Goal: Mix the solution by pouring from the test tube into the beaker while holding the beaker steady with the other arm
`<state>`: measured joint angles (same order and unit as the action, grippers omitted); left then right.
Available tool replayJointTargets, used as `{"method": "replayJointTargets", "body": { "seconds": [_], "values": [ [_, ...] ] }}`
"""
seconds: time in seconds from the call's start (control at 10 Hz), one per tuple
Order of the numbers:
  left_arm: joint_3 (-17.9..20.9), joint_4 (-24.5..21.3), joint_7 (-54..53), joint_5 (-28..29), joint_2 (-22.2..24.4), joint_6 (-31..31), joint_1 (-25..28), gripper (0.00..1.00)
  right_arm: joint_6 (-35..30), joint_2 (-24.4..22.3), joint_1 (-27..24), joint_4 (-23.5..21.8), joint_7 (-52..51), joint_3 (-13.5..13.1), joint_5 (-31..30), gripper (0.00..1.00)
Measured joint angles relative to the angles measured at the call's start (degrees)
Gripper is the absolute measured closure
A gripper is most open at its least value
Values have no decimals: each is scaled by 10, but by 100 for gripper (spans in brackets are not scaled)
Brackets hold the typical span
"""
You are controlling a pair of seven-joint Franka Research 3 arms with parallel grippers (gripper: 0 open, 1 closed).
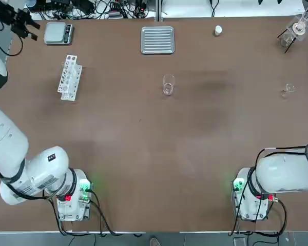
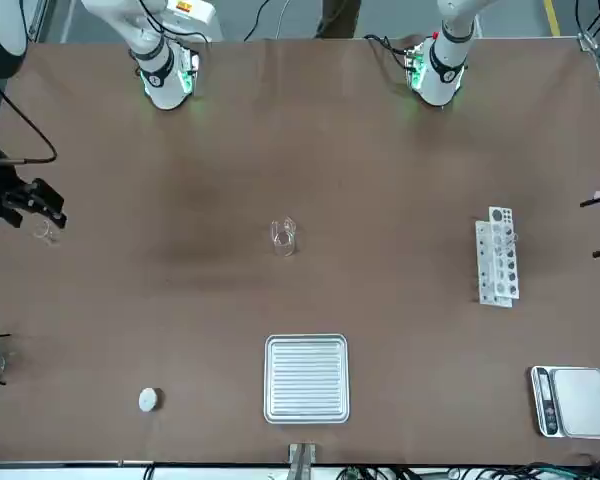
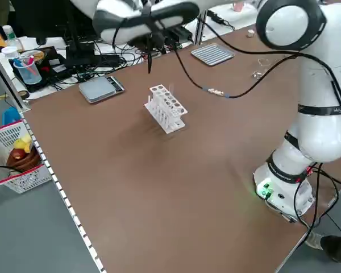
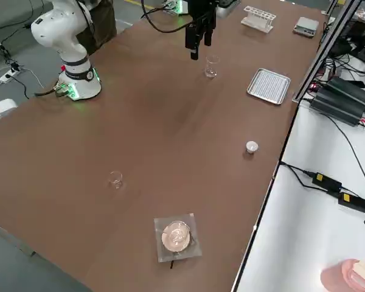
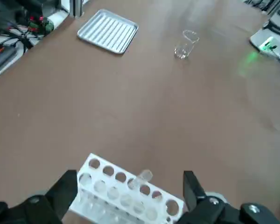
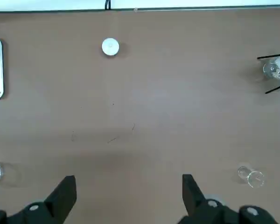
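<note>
Left gripper (image 5: 130, 196) hangs over the test tube rack (image 5: 126, 196), fingers apart, empty. Beaker (image 5: 184, 44) at 1 o'clock. Right gripper (image 6: 128, 193) raised, fingers apart.

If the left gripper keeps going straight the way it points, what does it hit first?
Most likely the bare table beyond the white tube rack. In the wrist view the rack sits between the open fingers of the left gripper, a clear test tube sticking up from it. How far off the rack is, I cannot judge.
</note>
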<state>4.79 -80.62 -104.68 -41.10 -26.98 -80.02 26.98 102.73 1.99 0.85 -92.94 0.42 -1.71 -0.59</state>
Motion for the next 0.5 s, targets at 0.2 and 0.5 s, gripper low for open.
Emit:
{"method": "replayJointTargets", "body": {
  "seconds": [0.2, 0.5],
  "values": [
    [-1, -2, -81, -39, -34, 11, 3, 0, 1, 0, 0, 1, 0, 0, 0, 0],
    [-1, -5, -168, -50, -83, 43, 12, 0, -1, 0, 0, 4, 0, 0, -1, 0]
  ]
}}
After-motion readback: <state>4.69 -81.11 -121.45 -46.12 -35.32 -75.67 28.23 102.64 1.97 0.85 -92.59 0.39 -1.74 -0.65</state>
